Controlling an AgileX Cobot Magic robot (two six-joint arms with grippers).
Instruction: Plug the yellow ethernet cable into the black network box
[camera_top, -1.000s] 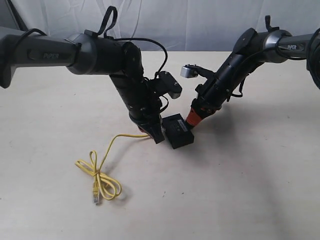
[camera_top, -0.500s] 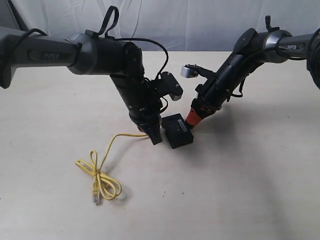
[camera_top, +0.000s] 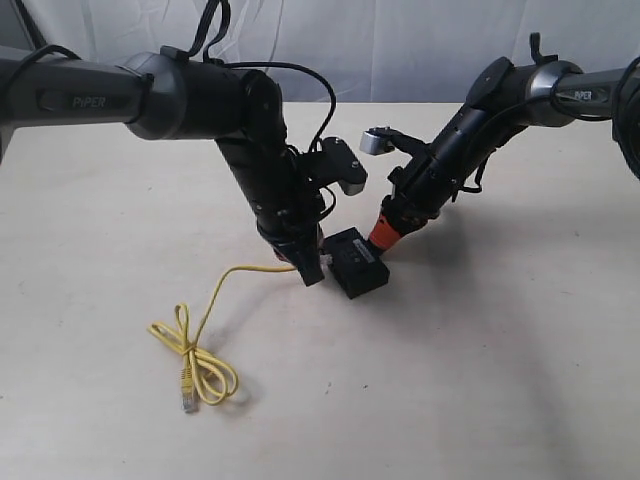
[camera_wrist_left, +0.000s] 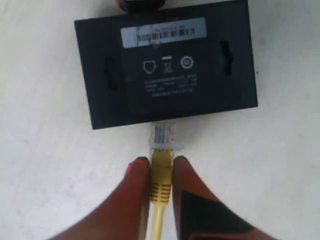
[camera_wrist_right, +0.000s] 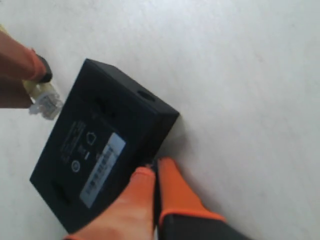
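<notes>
The black network box (camera_top: 358, 263) lies flat mid-table, white label strip up. My left gripper (camera_top: 312, 268) is shut on the yellow ethernet cable (camera_top: 205, 335), pinching the yellow boot (camera_wrist_left: 161, 172) just behind its clear plug (camera_wrist_left: 163, 136). The plug's tip touches or just enters the box's (camera_wrist_left: 167, 70) near side; how deep, I cannot tell. My right gripper (camera_top: 385, 235) is shut with nothing between its fingers, its orange tips (camera_wrist_right: 154, 172) pressed against the opposite edge of the box (camera_wrist_right: 107, 145). The plug (camera_wrist_right: 45, 102) shows at the box's far side there.
The rest of the cable trails left across the table into a bundled loop with a loose plug (camera_top: 188, 398) near the front left. A white cloth backdrop (camera_top: 400, 50) hangs behind the table. Both arms lean inward over the middle.
My left arm has shifted a little, nudging the plug toward the box and dragging the cable loop slightly left. The right arm and the box have barely moved.
</notes>
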